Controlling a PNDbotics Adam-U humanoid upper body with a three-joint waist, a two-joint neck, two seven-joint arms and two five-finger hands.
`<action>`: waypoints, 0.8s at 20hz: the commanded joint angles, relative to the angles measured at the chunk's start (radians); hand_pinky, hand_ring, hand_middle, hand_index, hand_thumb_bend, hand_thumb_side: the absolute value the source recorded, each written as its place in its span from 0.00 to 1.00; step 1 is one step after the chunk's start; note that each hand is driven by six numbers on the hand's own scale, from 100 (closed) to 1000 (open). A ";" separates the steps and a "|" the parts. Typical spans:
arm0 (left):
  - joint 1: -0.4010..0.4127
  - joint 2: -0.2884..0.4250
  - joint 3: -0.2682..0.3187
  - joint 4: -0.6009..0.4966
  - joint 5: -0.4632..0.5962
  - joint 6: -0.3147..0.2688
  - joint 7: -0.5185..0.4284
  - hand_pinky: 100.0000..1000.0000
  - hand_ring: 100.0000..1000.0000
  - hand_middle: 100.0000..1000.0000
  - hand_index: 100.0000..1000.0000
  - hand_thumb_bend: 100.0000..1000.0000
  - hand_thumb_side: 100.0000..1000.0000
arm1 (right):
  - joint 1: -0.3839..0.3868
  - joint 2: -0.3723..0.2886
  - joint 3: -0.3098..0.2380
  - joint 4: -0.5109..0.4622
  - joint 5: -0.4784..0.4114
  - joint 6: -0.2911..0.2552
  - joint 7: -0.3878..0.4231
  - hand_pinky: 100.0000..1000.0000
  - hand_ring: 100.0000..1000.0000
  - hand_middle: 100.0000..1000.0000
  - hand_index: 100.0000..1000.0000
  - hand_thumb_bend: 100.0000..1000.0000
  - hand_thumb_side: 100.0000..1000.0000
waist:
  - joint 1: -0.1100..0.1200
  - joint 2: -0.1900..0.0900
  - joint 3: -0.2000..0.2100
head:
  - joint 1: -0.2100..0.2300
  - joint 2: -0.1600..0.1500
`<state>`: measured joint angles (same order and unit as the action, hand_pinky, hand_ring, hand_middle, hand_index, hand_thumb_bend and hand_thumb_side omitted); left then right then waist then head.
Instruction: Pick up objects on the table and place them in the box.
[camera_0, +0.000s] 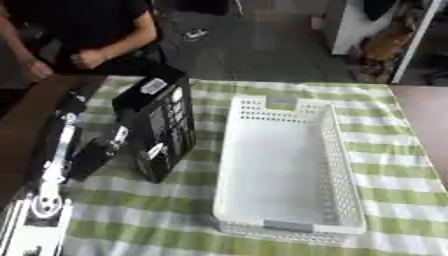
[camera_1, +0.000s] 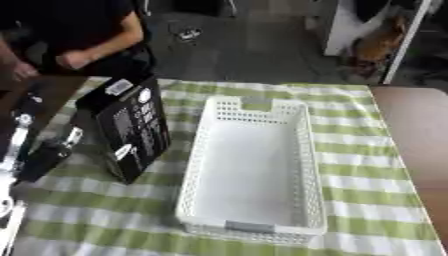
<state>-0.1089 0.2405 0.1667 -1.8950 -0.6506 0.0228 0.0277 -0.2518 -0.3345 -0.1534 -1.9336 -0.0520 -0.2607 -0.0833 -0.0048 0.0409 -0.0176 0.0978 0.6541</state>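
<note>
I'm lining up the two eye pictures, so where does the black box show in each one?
Left eye view: black box stands left of centre, beside the white basket.
Right eye view: black box sits nearer the left edge.
Shared landmark: the basket's near end with the grey handle.

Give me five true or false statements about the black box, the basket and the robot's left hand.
1. The basket holds nothing. True.
2. The black box lies inside the basket. False: it stands on the cloth, to the basket's left.
3. The left hand is at the black box's left side. True.
4. The cloth is plain red. False: it is green and white checked.
5. The right hand is over the basket. False: it shows in neither view.
</note>
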 joint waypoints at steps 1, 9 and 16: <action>-0.018 0.014 -0.005 -0.005 -0.007 0.001 -0.004 0.87 0.94 0.99 0.97 0.86 0.78 | -0.006 -0.015 -0.004 -0.010 -0.007 -0.002 0.002 0.73 0.79 0.84 0.96 0.00 0.71 | -0.001 -0.007 -0.002 | 0.009 -0.008; -0.056 0.015 -0.014 0.019 -0.009 0.000 -0.013 0.88 0.94 0.99 0.97 0.85 0.78 | -0.006 -0.013 -0.002 -0.009 -0.009 -0.003 0.005 0.73 0.79 0.84 0.96 0.00 0.71 | -0.002 -0.009 -0.002 | 0.012 -0.008; -0.091 0.014 -0.018 0.060 -0.020 -0.001 -0.016 0.87 0.94 0.99 0.97 0.84 0.78 | -0.005 -0.013 -0.002 -0.008 -0.010 -0.003 0.006 0.73 0.79 0.84 0.96 0.00 0.71 | -0.003 -0.009 -0.002 | 0.014 -0.008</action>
<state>-0.1846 0.2406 0.1487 -1.8291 -0.6655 0.0251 0.0138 -0.2518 -0.3345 -0.1530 -1.9334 -0.0591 -0.2640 -0.0793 -0.0076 0.0409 -0.0186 0.1061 0.6541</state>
